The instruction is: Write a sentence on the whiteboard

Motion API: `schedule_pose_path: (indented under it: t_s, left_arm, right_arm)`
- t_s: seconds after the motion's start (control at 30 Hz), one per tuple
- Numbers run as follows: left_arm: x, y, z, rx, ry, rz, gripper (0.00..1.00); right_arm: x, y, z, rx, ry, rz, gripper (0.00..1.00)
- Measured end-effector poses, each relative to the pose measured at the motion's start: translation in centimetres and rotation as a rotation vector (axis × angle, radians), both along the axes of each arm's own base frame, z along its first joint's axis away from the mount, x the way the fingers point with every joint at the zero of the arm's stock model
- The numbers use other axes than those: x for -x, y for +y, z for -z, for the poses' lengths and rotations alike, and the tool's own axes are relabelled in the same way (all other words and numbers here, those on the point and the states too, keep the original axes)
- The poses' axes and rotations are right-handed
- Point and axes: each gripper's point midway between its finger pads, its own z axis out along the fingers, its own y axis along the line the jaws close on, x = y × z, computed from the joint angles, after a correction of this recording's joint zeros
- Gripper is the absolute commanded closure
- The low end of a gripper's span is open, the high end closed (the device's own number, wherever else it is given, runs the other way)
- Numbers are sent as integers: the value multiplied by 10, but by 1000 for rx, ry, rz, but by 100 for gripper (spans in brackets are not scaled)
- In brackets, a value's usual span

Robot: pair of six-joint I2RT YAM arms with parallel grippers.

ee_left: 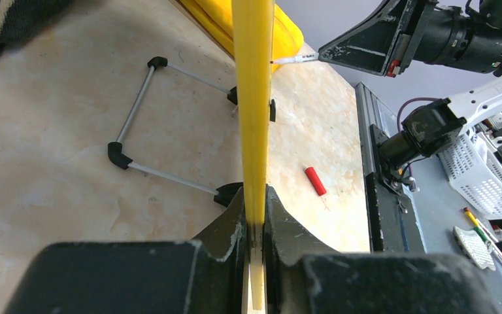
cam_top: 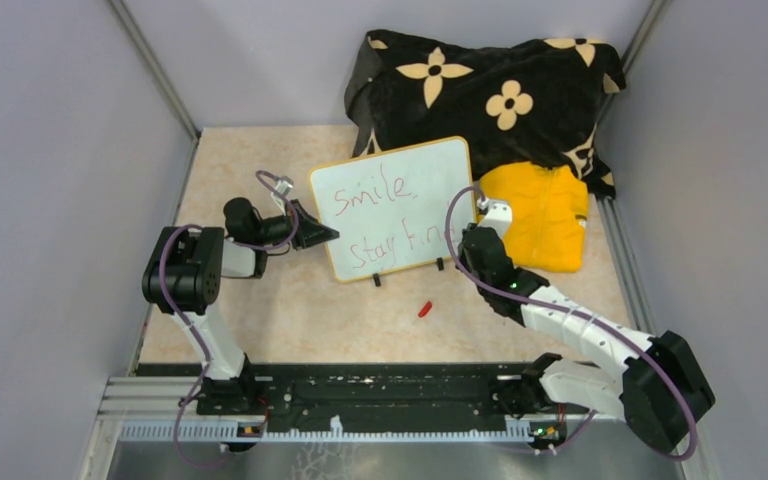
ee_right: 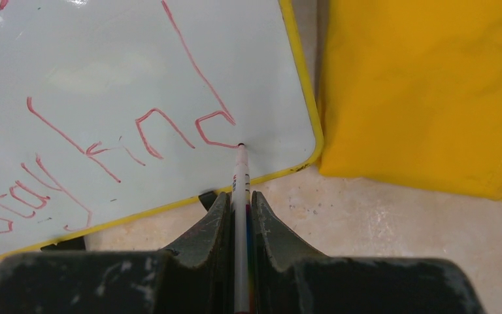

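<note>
- The whiteboard (cam_top: 400, 215) stands propped mid-frame in the top view. The left jaws are clenched on its left edge.
- The right jaws are clamped on the marker (ee_right: 239, 180), with its tip touching the board at the last letter of the sentence (cam_top: 370, 190).
- Risk: that letter sits just beside the lower-right frame, so a longer stroke probably skids off the edge.
- Pushing too hard could tip the board back or twist it in the left grip.
- Room: the yellow cloth (cam_top: 545, 215) is tight on the right and the black blanket (cam_top: 480, 90) is behind. The worktop (cam_top: 280, 310) is open in front, apart from the red cap (cam_top: 424, 309).
</note>
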Motion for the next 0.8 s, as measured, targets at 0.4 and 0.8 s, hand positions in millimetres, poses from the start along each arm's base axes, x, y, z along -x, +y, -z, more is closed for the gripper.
schedule_pose_path:
  t_s: [0.4,0.8]
  left_arm:
    - [0,0,0,-1,-2,1,100]
    - [0,0,0,-1,-3,2,100]
  right_arm:
    - [-12,1,-20,-4,-38,21,100]
    - [-7,0,-41,-41,-86,7,100]
